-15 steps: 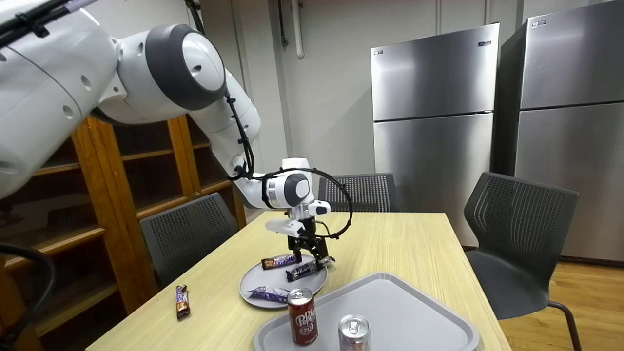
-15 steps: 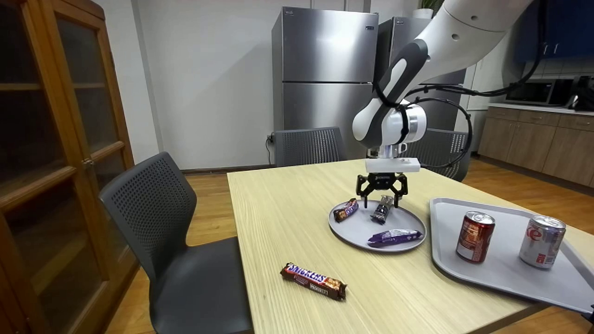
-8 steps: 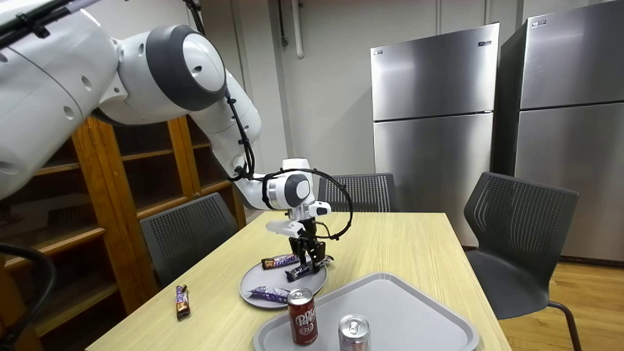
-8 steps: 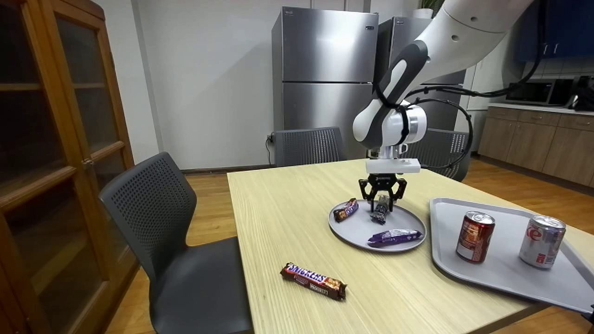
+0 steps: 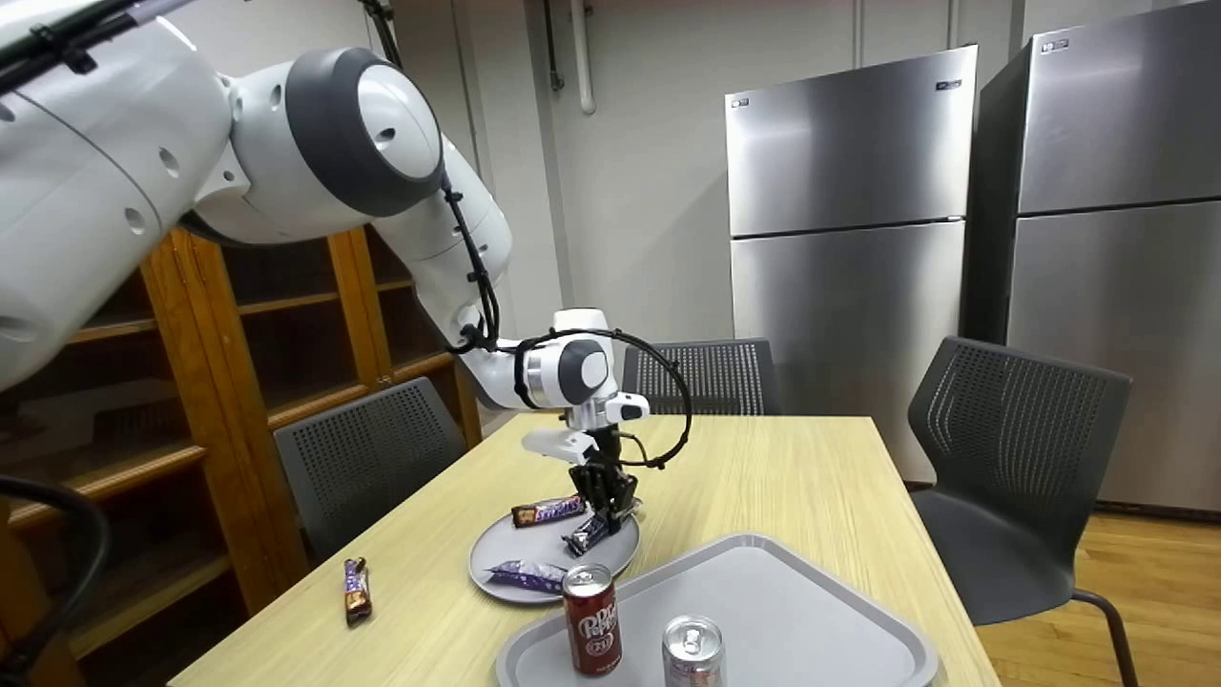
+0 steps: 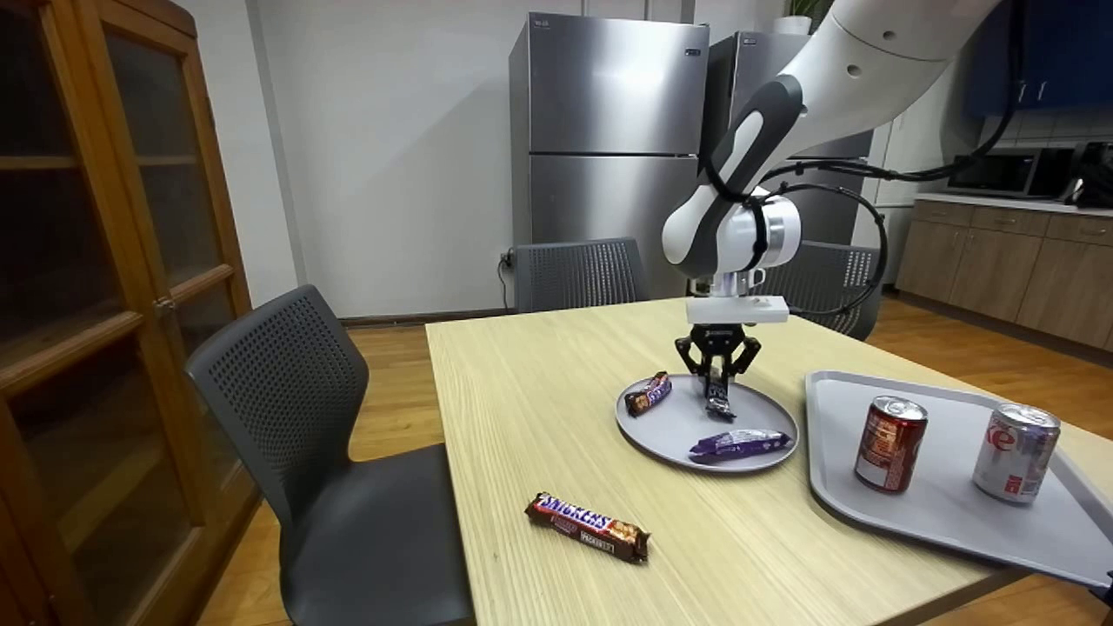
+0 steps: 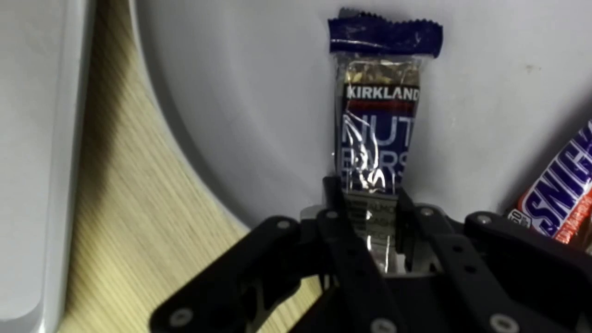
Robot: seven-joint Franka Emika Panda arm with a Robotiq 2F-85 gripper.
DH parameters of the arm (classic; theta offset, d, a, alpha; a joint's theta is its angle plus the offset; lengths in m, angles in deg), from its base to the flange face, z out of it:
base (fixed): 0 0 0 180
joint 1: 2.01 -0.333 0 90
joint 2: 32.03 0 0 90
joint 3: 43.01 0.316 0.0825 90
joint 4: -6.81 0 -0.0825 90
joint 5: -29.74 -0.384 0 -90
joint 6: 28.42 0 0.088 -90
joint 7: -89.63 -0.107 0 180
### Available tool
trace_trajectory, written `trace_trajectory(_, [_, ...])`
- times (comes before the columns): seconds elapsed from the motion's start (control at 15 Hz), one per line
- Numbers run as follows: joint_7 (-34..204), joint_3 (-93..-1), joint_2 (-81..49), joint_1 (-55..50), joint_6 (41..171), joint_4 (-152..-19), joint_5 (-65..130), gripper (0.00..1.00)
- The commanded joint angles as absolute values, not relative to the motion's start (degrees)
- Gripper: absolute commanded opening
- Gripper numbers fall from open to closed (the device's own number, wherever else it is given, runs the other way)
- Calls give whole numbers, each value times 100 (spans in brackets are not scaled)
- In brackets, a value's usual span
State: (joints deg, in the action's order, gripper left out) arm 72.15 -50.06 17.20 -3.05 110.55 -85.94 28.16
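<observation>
My gripper (image 7: 367, 190) is closed around the lower half of a Kirkland nut bar (image 7: 379, 125) in the wrist view, one finger against each long side. The bar's purple end lies beyond the fingertips, and its near end is partly covered by the fingers. In both exterior views the nut bar (image 6: 718, 405) rests on a round grey plate (image 6: 669, 430), with the gripper (image 6: 716, 387) pointing straight down over it. Sharing the plate are a Snickers bar (image 6: 649, 395) and a purple-wrapped bar (image 6: 739, 445), both apart from the fingers.
Another Snickers bar (image 6: 588, 527) lies on the wooden table near its edge. Beside the plate is a grey tray (image 5: 763, 611) carrying a Dr Pepper can (image 5: 592, 620) and a silver can (image 6: 1017, 452). Dark chairs (image 5: 1011, 477) stand around the table.
The fingers have come together from wide apart onto the nut bar's sides. The bar has turned slightly on the plate, lining up with them. The arm has barely moved.
</observation>
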Motion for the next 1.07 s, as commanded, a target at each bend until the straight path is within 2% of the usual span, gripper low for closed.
trace_trajectory(0.0, [7188, -5024, 1425, -294, 10803, -8708, 2778, 6])
trace_trajectory(0.4, [7196, -5118, 940, -457, 10100, -8907, 3047, 6])
trace_trajectory(1.0, [7271, -4862, 423, -946, 9966, -9421, 3489, 6])
